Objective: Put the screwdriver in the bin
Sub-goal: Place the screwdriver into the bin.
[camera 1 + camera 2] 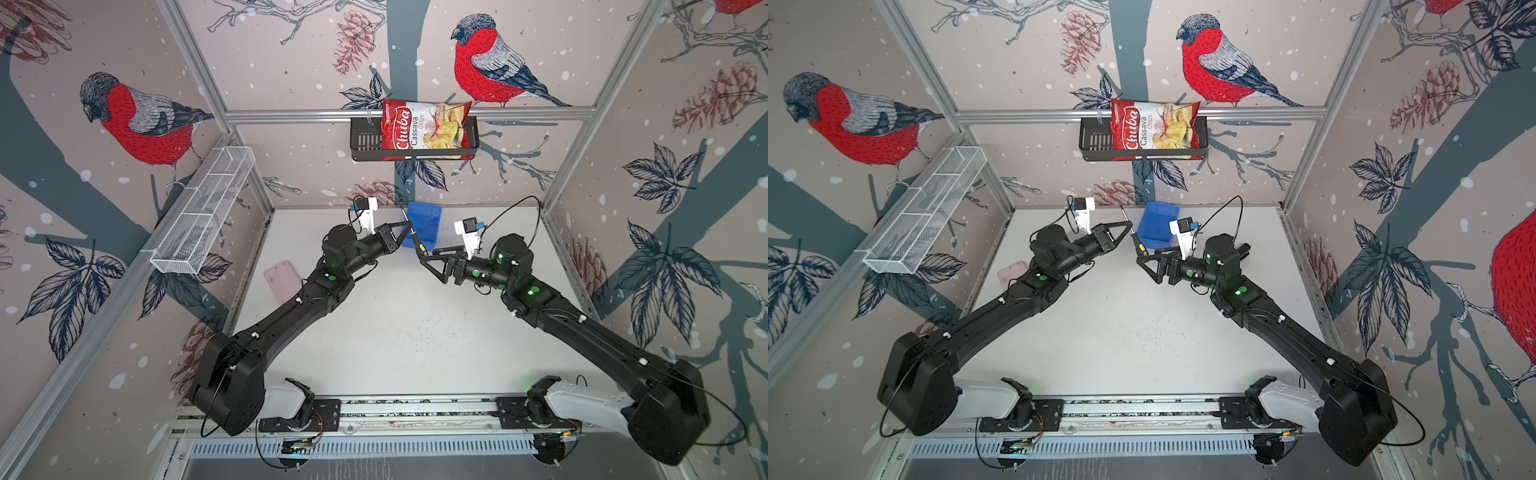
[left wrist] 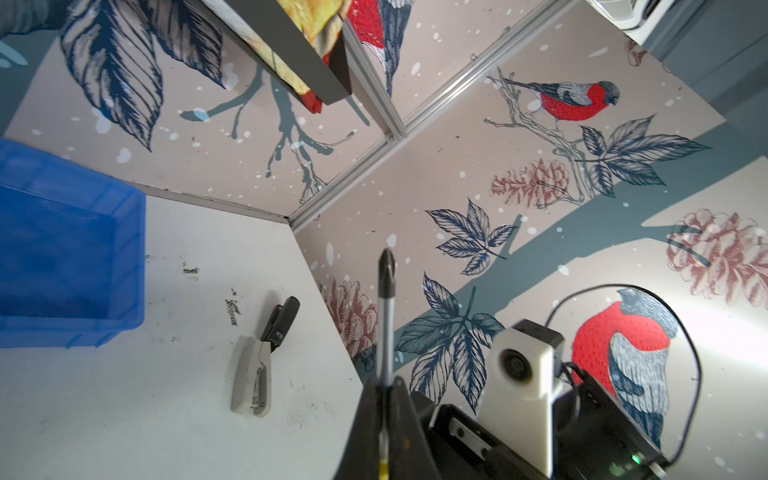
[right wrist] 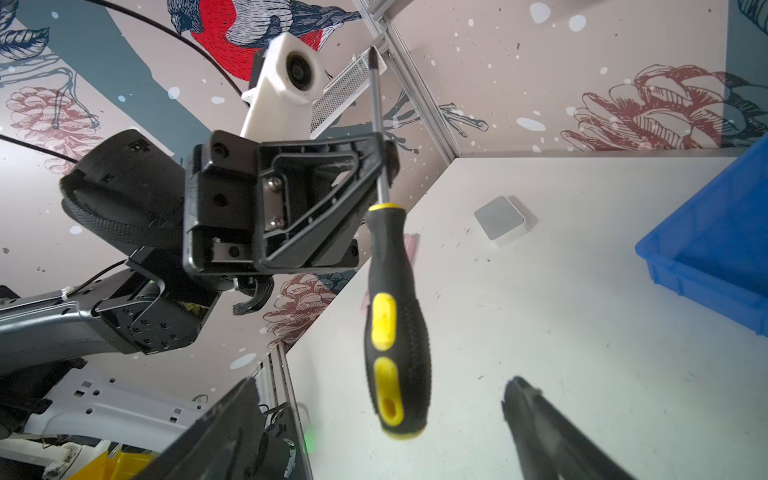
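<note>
The white table (image 1: 395, 332) carries everything, its near edge lost behind the mounting rail. The left arm (image 1: 291, 316) and right arm (image 1: 582, 328) reach inward towards its far end. On the left wall hangs a long white wire mesh tray (image 1: 203, 212); what lies in its compartments is hard to make out through the mesh. A black slotted basket (image 1: 361, 141) on the rear rail holds a red chips bag (image 1: 424, 129), which stands above the rim. The blue bin (image 1: 426, 224) sits on the table near the back wall, its near right corner hidden by the right wrist camera, and both wrist views cut it off at the frame edge. A pink flat object (image 1: 282, 280) lies partly behind the left arm. A grey-and-black stapler (image 2: 262, 361) shows whole only in the left wrist view. The screwdriver (image 3: 395, 324) is in the air just beside the bin's near left corner, outside it. The left jaws are closed tight on its thin shaft, tip pointing up. The right jaws are spread wide, with the handle's end between the fingers (image 3: 540, 415), touching neither.
</note>
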`<state>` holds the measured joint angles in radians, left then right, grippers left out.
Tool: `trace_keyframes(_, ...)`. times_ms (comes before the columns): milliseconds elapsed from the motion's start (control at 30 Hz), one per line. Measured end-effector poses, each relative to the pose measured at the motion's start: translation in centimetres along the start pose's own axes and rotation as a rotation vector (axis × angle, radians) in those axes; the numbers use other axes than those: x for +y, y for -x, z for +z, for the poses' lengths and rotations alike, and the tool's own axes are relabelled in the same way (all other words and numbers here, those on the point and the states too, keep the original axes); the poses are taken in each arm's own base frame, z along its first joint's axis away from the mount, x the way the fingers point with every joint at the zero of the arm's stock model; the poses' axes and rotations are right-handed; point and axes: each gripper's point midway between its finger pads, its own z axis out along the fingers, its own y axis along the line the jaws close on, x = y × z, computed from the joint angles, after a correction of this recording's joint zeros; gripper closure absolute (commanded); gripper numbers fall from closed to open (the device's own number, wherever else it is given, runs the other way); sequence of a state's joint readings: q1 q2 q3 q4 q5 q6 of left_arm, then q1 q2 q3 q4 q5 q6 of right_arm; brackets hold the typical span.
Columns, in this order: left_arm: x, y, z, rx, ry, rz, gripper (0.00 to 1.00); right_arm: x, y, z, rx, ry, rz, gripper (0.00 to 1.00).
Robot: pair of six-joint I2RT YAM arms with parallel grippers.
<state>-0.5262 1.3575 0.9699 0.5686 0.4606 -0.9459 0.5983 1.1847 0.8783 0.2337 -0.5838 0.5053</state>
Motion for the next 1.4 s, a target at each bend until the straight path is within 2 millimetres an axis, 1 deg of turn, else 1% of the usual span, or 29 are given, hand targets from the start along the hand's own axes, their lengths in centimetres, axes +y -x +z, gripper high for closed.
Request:
trace_keyframes(167, -1.0, -0.6, -0.1, 0.029, -0.036, 0.006, 1.0, 0.3, 0.3, 0.3, 0.016, 0.033, 0.019, 0.38)
trace_keyframes(300, -1.6, -0.4, -0.3, 0.018, -0.051, 0.017, 1.0, 0.7, 0.0, 0.3, 0.034, 0.063, 0.031, 0.44)
trace_keyframes(367, -1.6, -0.4, -0.3, 0.018, -0.052, 0.018, 1.0, 0.7, -0.2, 0.3, 0.044, 0.074, 0.049, 0.49)
trace_keyframes(500, -1.7, -0.4, -0.3, 0.017, -0.055, 0.019, 1.0, 0.8, -0.5, 0.3, 0.054, 0.085, 0.059, 0.53)
trace_keyframes(633, -1.7, -0.4, -0.3, 0.018, -0.056, 0.02, 1.0, 1.0, -0.4, 0.3, 0.054, 0.098, 0.071, 0.68)
trace_keyframes(733, -1.7, -0.4, -0.3, 0.019, -0.055, 0.021, 1.0, 1.1, -0.5, 0.4, 0.06, 0.105, 0.071, 0.78)
trace_keyframes(833, -1.7, -0.4, -0.3, 0.02, -0.055, 0.018, 1.0, 1.2, -0.6, 0.4, 0.066, 0.116, 0.07, 0.83)
trace_keyframes(967, -1.6, -0.5, -0.3, 0.02, -0.051, 0.016, 1.0, 1.2, -0.6, 0.3, 0.065, 0.115, 0.065, 0.84)
trace_keyframes(1000, -1.7, -0.4, -0.3, 0.018, -0.051, 0.017, 0.97, 1.3, -0.5, 0.2, 0.062, 0.115, 0.055, 0.84)
trace_keyframes(1033, -1.7, -0.4, -0.4, 0.017, -0.052, 0.018, 0.86, 1.2, -0.5, 0.1, 0.06, 0.114, 0.049, 0.84)
trace_keyframes(1100, -1.6, -0.5, -0.4, 0.019, -0.043, 0.026, 0.72, 1.1, -0.6, 0.0, 0.059, 0.11, 0.048, 0.84)
trace_keyframes(1133, -1.4, -0.4, -0.5, 0.017, -0.034, 0.037, 0.63, 0.8, -0.6, -0.1, 0.055, 0.101, 0.052, 0.84)
trace_keyframes(1267, -1.4, 0.2, -0.8, -0.009, -0.003, 0.068, 0.32, -0.3, -0.4, -0.6, 0.032, 0.06, 0.062, 0.84)
trace_keyframes(1367, -2.0, 0.6, -1.2, -0.015, 0.004, 0.123, 0.03, -1.1, -0.4, -1.1, 0.016, 0.041, 0.083, 0.83)
trace_keyframes(1400, -2.1, 0.7, -1.4, -0.021, 0.011, 0.145, 0.01, -1.5, -0.3, -1.3, 0.006, 0.029, 0.089, 0.83)
